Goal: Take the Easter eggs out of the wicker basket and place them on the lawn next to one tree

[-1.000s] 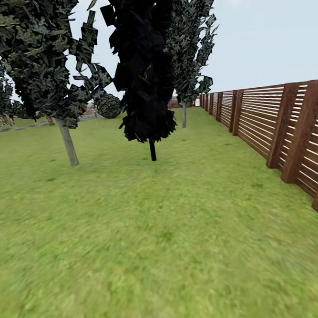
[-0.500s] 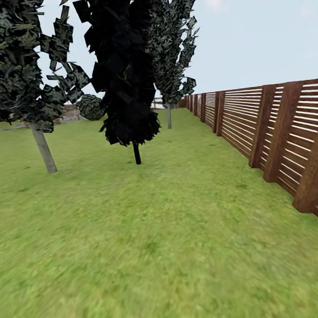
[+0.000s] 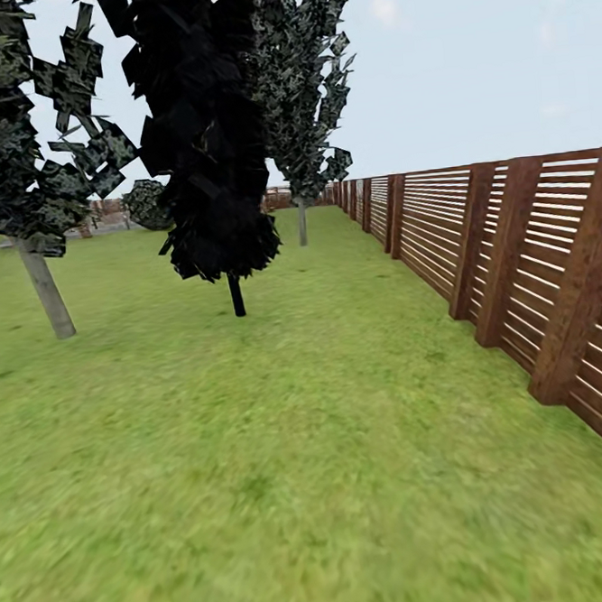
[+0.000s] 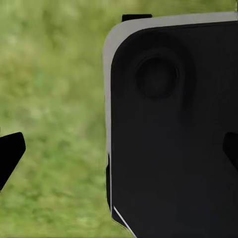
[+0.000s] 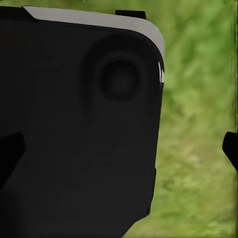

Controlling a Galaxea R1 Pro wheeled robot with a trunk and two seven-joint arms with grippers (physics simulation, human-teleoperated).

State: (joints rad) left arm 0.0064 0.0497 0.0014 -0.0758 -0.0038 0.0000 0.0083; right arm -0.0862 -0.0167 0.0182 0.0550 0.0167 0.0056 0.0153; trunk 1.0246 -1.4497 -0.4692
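The lawn (image 3: 285, 447) stretches ahead, green and mottled. At the left stands a tree (image 3: 45, 289) with a slim pale trunk and a dark speckled crown. A similar tree (image 3: 303, 93) rises farther back near the fence. The three Easter eggs and the wicker basket are out of view. In the left wrist view my left gripper (image 4: 119, 153) is open, its dark fingertips (image 4: 10, 153) wide apart over grass and a black robot panel (image 4: 173, 129). My right gripper (image 5: 119, 151) is open too, with nothing held, in front of a black panel (image 5: 74, 124).
A narrow black columnar tree (image 3: 209, 163) stands ahead, left of centre. A dark brown slat fence (image 3: 516, 266) runs along the right side into the distance. A round bush (image 3: 146, 204) sits far back at the left.
The whole head view has swung right: trees and bush have slid left in the picture and the fence takes more of the right side. The camera moved, not the things.
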